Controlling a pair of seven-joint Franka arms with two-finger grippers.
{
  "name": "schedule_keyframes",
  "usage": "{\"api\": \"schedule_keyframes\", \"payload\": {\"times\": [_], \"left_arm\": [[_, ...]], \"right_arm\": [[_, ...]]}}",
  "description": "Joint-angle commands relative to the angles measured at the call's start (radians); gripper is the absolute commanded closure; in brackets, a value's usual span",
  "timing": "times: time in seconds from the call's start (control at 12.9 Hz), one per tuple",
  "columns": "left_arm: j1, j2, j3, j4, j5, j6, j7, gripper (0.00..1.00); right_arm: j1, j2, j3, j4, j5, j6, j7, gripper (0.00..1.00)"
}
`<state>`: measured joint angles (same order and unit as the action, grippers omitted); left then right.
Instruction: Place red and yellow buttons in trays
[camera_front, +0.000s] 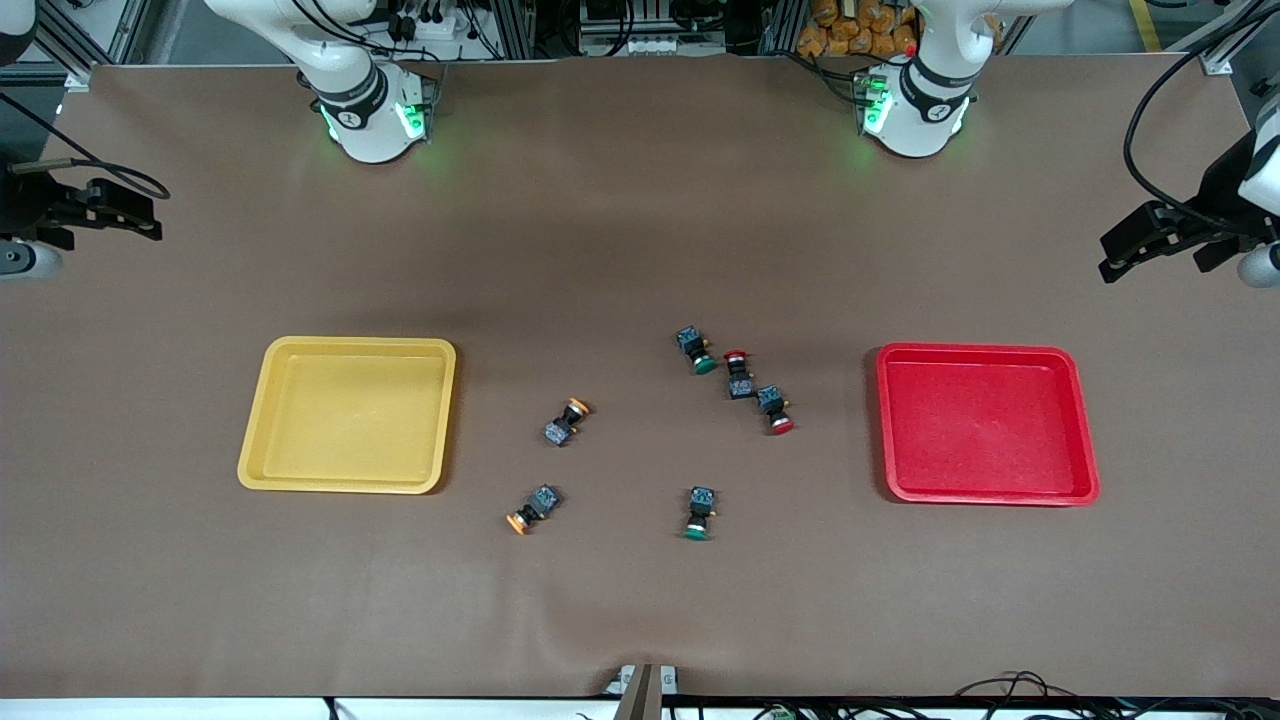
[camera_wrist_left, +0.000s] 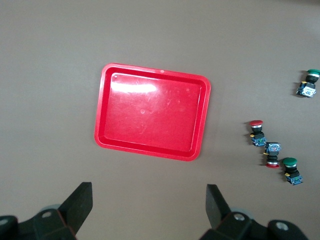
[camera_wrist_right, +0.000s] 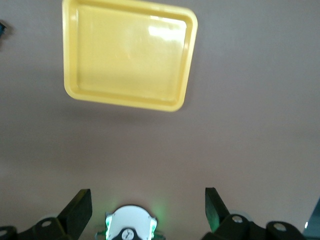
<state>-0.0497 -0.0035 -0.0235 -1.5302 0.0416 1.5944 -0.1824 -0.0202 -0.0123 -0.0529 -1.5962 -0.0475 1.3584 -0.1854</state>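
Looking at your matte brown surface (camera_front: 620, 220): two glossy, round-cornered plastic trays, yellow tray (camera_front: 347, 414) toward the right arm's end, red tray (camera_front: 986, 423) toward the left arm's. Between them lie two red buttons (camera_front: 738, 372) touching, and two yellow buttons (camera_front: 566, 421) apart. Left end effector (camera_wrist_left: 149, 202) and right end effector (camera_wrist_right: 148, 202) both hang high at the table's ends, fingers wide apart. Plenty of open room around both trays.

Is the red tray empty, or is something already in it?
Empty. The red tray shows only bare plastic inside, in both the front and left wrist views; both red buttons lie on the table beside it.
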Motion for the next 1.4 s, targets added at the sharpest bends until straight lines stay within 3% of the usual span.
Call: {"api": "schedule_keyframes", "payload": {"times": [0.0,0.23,0.47,0.85,1.09,1.32], "left_arm": [[0.016,-0.003,0.0,0.013,-0.023,-0.016,0.021,0.0],[0.018,-0.003,-0.001,0.016,-0.023,-0.017,0.021,0.0],[0.019,-0.003,-0.001,0.016,-0.023,-0.017,0.021,0.0],[0.018,0.004,-0.001,0.013,-0.023,-0.017,0.02,0.0],[0.016,0.005,-0.001,0.009,-0.025,-0.017,0.014,0.0],[0.011,0.011,-0.003,0.01,-0.025,-0.017,0.006,0.0]], "right_arm": [[-0.015,-0.052,0.007,0.014,-0.014,-0.103,0.012,0.0],[0.002,-0.089,0.03,0.044,-0.017,-0.136,0.012,0.0],[0.02,-0.077,0.038,0.062,-0.015,-0.014,0.017,0.0],[0.029,-0.077,0.039,0.053,-0.006,-0.019,-0.003,0.0],[0.068,-0.015,0.039,0.047,0.003,0.06,0.004,0.0],[0.068,-0.015,0.038,0.047,0.003,0.045,0.003,0.0]]}}
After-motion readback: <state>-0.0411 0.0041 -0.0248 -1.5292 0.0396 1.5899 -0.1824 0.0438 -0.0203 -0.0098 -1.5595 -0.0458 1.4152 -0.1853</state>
